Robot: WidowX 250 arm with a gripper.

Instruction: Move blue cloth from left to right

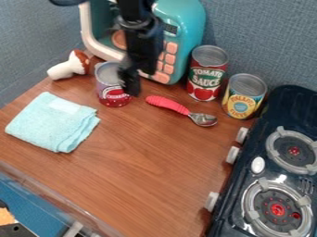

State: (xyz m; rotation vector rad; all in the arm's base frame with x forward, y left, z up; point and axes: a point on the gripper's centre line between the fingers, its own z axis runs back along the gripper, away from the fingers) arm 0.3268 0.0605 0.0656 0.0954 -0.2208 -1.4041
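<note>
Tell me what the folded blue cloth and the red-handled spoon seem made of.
The folded light-blue cloth looks like soft, matte terry or microfiber, given its fuzzy surface. The red-handled spoon has a shiny, silvery bowl, likely metal, and a ridged handle, probably plastic or rubber.

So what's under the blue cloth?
You can see the brown table around the cloth. The part right beneath is covered, so I can't tell if anything is hiding there.

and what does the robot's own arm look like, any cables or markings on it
The arm is matte black, with a narrow upper part, a rounded joint and a blockier, angular lower part. A dark curved piece sits at the top edge; I can't tell if it's a cable. I can make out no markings.
</note>
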